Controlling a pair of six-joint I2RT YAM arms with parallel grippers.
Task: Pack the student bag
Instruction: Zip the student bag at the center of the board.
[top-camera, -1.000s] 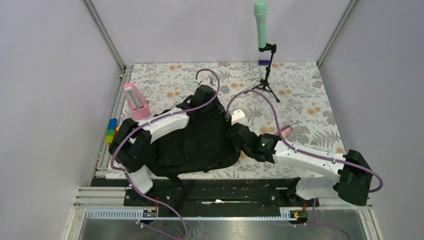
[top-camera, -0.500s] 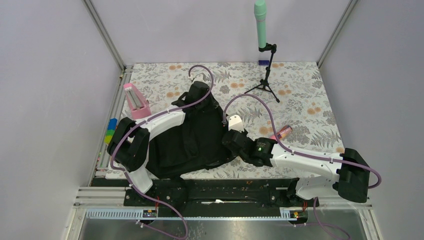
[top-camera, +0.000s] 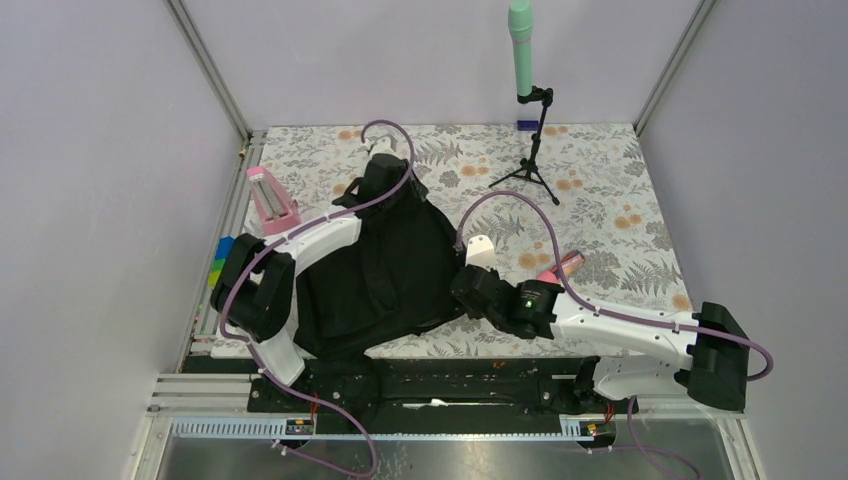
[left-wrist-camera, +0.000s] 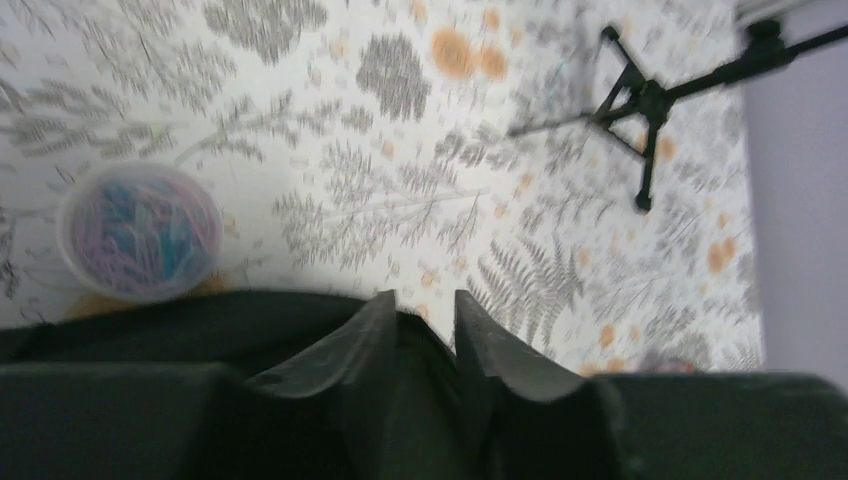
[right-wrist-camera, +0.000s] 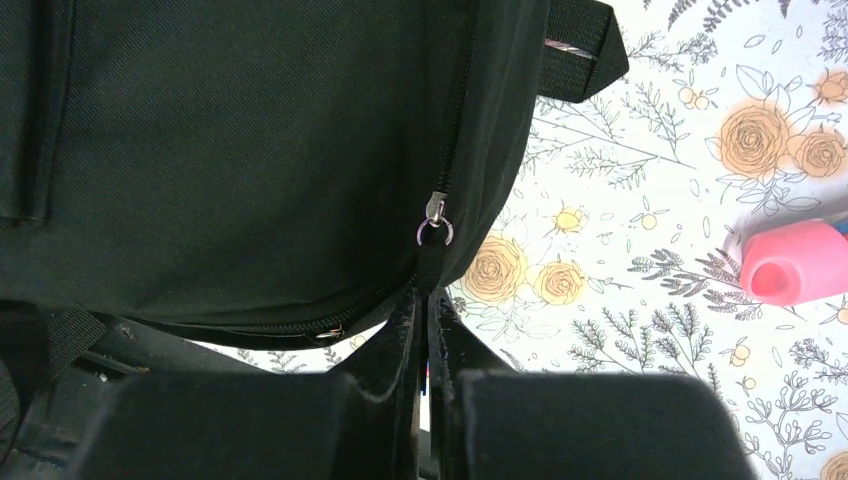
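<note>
The student bag, a large black fabric backpack, lies on the flowered cloth between my two arms. My left gripper is at its far top end. In the left wrist view that left gripper has its jaws a little apart, with the bag's black fabric low between them and cloth showing at the tips. My right gripper is at the bag's right edge. In the right wrist view that right gripper is shut on the black zip pull of the bag.
A clear tub of coloured clips sits just beyond the bag's top. A tripod with a green tube stands at the back right. A pink metronome and coloured blocks are on the left, a pink item on the right.
My left arm has moved toward the far left, drawing the bag's top end out with it, and its jaws have parted. My right gripper has stayed shut on the zip pull.
</note>
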